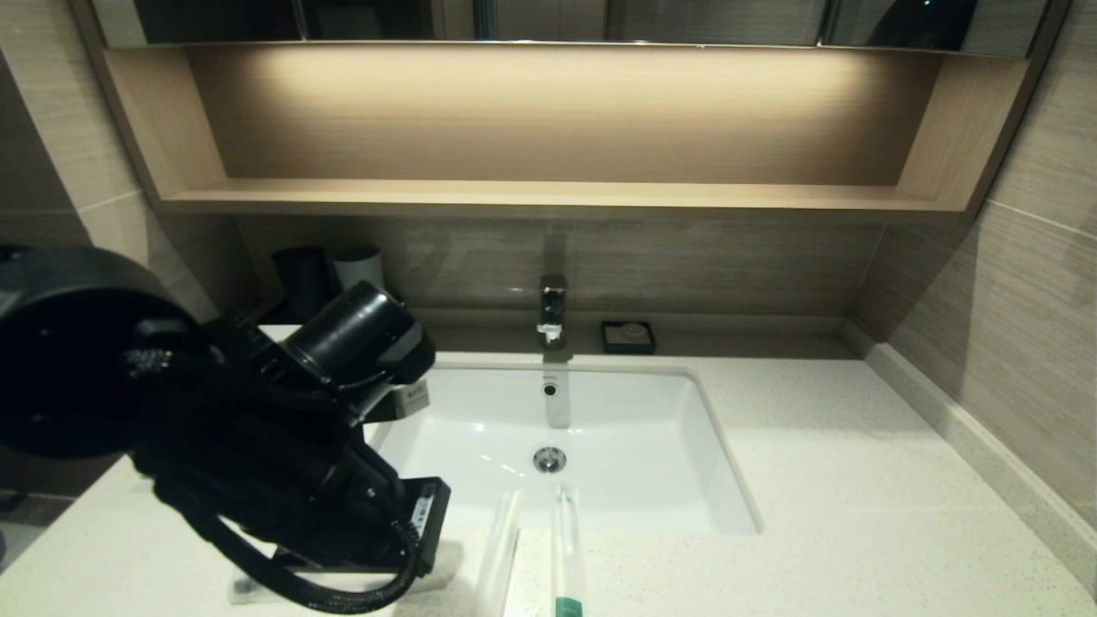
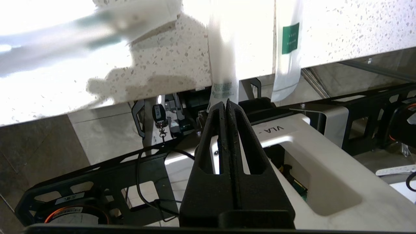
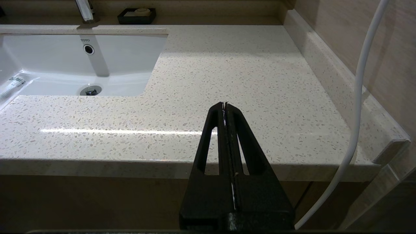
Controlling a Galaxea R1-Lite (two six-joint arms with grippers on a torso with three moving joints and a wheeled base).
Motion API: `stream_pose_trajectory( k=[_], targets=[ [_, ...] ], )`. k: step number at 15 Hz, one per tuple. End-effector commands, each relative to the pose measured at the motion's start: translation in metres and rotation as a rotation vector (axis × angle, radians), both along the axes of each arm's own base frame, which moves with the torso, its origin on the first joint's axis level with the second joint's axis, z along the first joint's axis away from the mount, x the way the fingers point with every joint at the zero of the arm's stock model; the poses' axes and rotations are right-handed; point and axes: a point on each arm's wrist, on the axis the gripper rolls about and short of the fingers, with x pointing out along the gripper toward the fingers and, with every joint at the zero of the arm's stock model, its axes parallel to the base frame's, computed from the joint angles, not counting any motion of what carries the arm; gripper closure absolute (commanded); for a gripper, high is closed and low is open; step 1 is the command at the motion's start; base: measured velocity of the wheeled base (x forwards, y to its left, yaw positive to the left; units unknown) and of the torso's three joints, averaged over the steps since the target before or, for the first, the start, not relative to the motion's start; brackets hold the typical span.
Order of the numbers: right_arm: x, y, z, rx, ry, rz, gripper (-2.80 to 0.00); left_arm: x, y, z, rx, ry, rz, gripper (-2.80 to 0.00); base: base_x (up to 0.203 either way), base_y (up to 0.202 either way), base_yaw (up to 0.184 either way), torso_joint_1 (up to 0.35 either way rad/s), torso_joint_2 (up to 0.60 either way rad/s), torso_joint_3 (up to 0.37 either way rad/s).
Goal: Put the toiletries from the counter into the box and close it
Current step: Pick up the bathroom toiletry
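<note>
1. The left wrist view shows the left gripper (image 2: 226, 103) with its two black fingers pressed together at the end of a clear sleeve (image 2: 224, 65). That end overhangs the counter (image 2: 169, 68) edge; whether the tips pinch it or only touch it cannot be told.
2. That view also shows a second sleeve with a green label (image 2: 287, 48) just beside the first, also overhanging the edge, and a third, blurred sleeve (image 2: 81, 35) farther along the counter.
3. The head view shows both neighbouring sleeves running from the near rim of the white sink (image 1: 480, 446) toward the counter's front edge, the right one with a green end (image 1: 567, 557). The left arm (image 1: 257, 446) fills the area left of the sink and hides what lies behind it.
4. The right wrist view alone shows the right gripper (image 3: 226, 104), fingers closed on nothing, held before the counter edge right of the sink.
5. Behind the sink stand a chrome tap (image 1: 553, 310), a small black dish (image 1: 628, 336) to its right, and a black cup (image 1: 302, 278) and a white cup (image 1: 358, 266) to its left.
6. The counter is pale speckled stone; above the sink, a lit wooden shelf niche (image 1: 548, 128) sits in a grey tiled wall.
</note>
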Motion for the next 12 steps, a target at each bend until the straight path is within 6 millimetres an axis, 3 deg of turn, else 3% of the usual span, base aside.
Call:
stream_pose_trajectory(
  k=[1,12],
  targets=[
    [0.000,0.000,0.000,0.000,0.001,0.000,0.00,0.013,-0.014,-0.016,0.041,0.050,-0.005,0.00,0.000,0.000,0.000,0.000,0.00,0.000],
    [0.000,0.000,0.000,0.000,0.001,0.000,0.00,0.028,-0.044,-0.043,0.123,0.143,-0.057,0.00,0.000,0.000,0.000,0.000,0.00,0.000]
  ],
)
